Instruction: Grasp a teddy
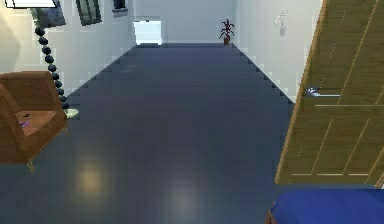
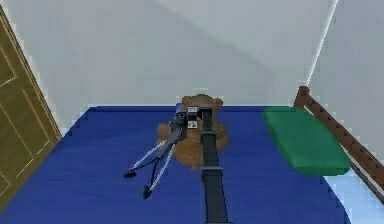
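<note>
The two-finger claw [image 2: 140,183] points its thin fingers toward the near left over the blue bed cover [image 2: 90,150]; it holds nothing. The brown plush teddy [image 2: 206,103] lies on the cover just behind the claw's body. A green rectangular pillow [image 2: 300,140] lies to the right, and a panelled wooden door [image 2: 20,110] stands at the left.

Forward view: looks ahead, slightly down, along dark floor [image 1: 170,120] to far wall [image 1: 190,25]. Arm side view: close over blue bed [image 2: 90,170], facing near wall [image 2: 180,50]. Both catch wooden door [image 1: 340,100], bed's edge.
</note>
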You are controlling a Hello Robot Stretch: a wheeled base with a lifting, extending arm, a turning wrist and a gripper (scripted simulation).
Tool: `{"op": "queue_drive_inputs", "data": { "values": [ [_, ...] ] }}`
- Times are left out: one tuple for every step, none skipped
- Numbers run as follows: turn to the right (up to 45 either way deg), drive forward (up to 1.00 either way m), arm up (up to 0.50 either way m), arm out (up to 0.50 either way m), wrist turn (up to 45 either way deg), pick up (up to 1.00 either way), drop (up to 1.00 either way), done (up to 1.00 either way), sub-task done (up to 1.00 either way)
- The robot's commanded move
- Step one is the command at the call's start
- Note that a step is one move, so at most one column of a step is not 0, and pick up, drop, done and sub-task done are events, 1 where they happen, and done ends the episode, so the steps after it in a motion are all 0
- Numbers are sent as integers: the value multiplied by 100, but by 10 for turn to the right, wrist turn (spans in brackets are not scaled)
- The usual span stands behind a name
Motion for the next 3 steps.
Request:
{"op": "queue_drive_inputs", "data": {
  "values": [
    [0,0,0,0,450,0,0,0,0],
    [0,0,0,0,450,0,0,0,0],
    [0,0,0,0,450,0,0,0,0]
  ]
}}
